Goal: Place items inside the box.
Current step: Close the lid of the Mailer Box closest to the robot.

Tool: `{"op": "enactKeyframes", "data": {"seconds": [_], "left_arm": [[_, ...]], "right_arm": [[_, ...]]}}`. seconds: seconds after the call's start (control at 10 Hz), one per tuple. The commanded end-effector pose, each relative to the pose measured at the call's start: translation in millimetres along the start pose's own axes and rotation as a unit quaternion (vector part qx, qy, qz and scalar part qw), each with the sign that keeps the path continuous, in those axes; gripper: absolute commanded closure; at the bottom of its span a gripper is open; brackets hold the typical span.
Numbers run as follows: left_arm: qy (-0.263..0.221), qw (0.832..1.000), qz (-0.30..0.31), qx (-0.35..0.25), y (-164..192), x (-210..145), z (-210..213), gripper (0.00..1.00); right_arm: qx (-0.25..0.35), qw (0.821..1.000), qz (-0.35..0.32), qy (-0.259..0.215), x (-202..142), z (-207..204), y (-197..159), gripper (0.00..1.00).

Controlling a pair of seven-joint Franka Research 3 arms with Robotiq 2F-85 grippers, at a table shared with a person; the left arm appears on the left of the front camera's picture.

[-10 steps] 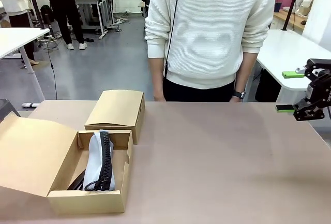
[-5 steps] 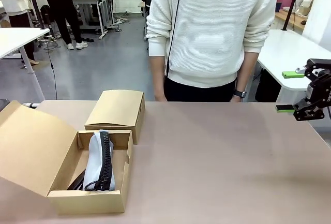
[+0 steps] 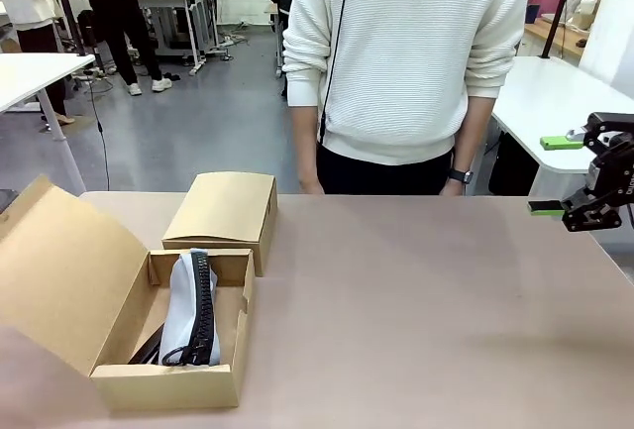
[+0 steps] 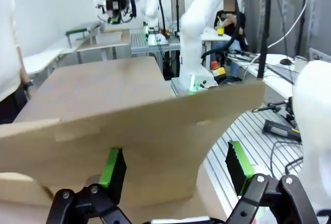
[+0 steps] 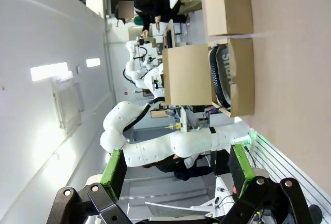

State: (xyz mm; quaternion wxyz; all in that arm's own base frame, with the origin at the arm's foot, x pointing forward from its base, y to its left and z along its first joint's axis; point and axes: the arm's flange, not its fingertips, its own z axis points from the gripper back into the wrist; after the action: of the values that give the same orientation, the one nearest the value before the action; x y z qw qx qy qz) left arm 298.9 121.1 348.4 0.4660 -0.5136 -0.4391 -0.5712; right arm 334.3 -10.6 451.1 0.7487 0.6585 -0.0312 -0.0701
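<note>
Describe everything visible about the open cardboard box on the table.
The open box is plain brown cardboard, shallow and rectangular, sitting flat near the table's left front corner. Its hinged lid leans back to the left, raised at a slant. Inside lies a pale zip pouch with a dark zipper running lengthwise, and something black beneath it. A second, closed cardboard box sits right behind it.

No legible text; white lettering on dark object (image 5: 226, 64) in box (image 5: 243, 79) unreadable
</note>
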Motion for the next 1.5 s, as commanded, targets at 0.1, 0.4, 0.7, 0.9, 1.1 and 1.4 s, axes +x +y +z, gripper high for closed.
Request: {"op": "enactKeyframes", "data": {"seconds": [0.1,0.4,0.7,0.9,1.1,1.4], "left_arm": [[-0.045,0.998,-0.031,0.032,-1.3,19.3,-52.5,0.03],[-0.029,0.998,-0.029,0.036,7.7,20.3,-106.5,0.03],[0.02,0.999,-0.029,0.027,21.5,4.2,-152.2,0.03],[0.052,0.996,-0.015,0.074,19.7,-5.3,-181.0,0.03],[0.076,0.991,-0.011,0.111,22.1,-12.0,-190.7,0.03],[0.097,0.981,-0.002,0.17,20.6,-28.8,-208.5,0.03]], "right_arm": [[-0.002,1.0,-0.006,0.004,-0.9,3.3,5.3,0.0],[-0.002,1.0,-0.006,0.004,-0.9,3.3,5.3,0.0],[-0.002,1.0,-0.006,0.004,-0.9,3.3,5.3,0.0],[-0.002,1.0,-0.006,0.004,-0.9,3.3,5.3,0.0],[-0.002,1.0,-0.006,0.004,-0.9,3.3,5.3,0.0],[-0.002,1.0,-0.006,0.004,-0.9,3.3,5.3,0.0]]}}
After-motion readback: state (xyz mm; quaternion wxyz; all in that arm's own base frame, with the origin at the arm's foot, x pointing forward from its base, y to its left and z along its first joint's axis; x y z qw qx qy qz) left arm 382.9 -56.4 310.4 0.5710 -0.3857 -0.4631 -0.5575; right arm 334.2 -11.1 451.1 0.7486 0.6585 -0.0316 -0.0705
